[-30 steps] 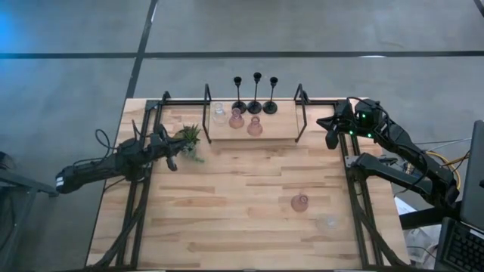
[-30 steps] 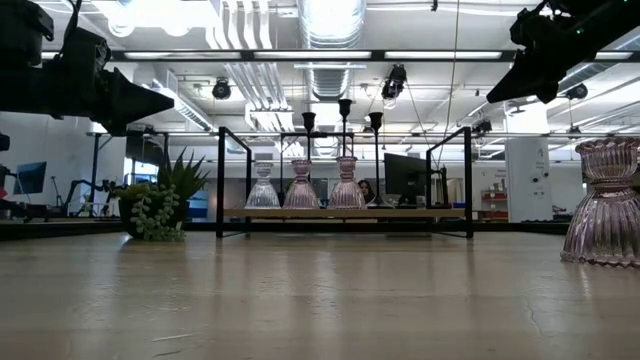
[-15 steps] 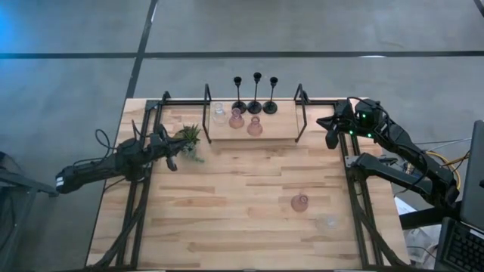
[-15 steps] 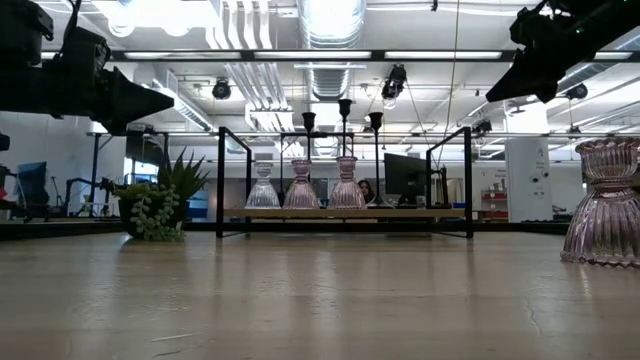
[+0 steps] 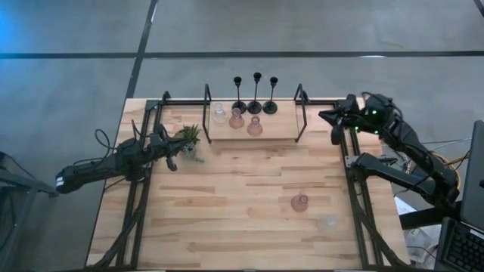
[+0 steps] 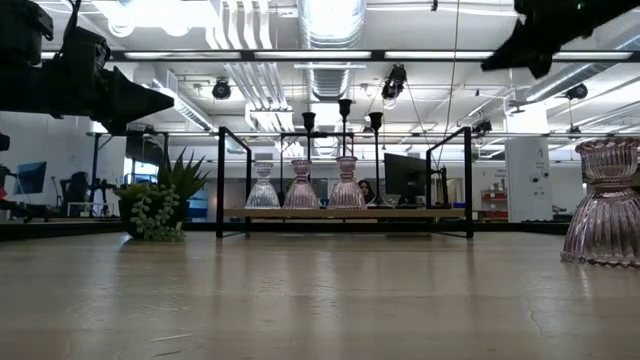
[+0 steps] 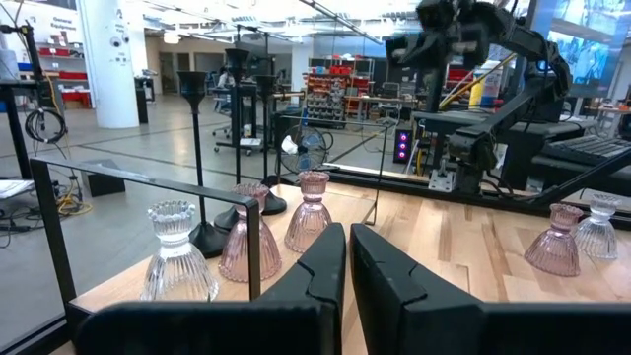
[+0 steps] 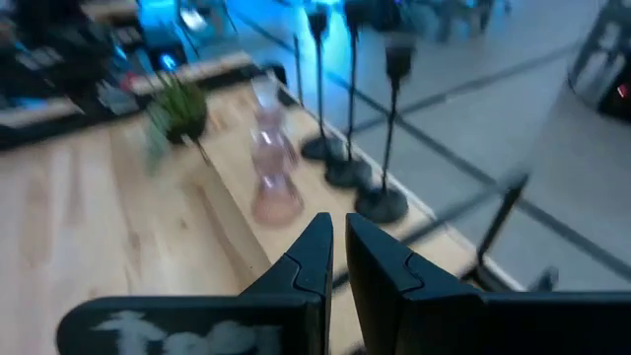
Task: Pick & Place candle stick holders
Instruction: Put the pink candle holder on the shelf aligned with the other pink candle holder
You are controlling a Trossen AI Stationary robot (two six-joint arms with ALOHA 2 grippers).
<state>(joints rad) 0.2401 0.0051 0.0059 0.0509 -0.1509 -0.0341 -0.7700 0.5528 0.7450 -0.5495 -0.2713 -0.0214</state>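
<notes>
The right hand [image 5: 333,125] hangs in the air off the table's [image 5: 242,219] far right corner, its two fingers pressed nearly together and gripping nothing, its arm bent back toward the right edge and the hand pointing in at the black-framed wooden shelf [image 5: 280,130] just beside it. On that shelf, nearest the hand, stand the three slim black holders [image 5: 255,97] in a row, and just past them two pink glass holders [image 5: 255,126] and a clear one [image 5: 218,114]. Toward the near side from this hand, well apart, a third pink glass holder [image 5: 299,202] sits on the bare table with a second clear holder [image 5: 327,222] near it. The left hand [image 5: 171,158] waits well above the table's left side, fingers likewise closed and empty, stretched toward the small green plant [image 5: 189,139] just beside its tip, with the shelf beyond that.
</notes>
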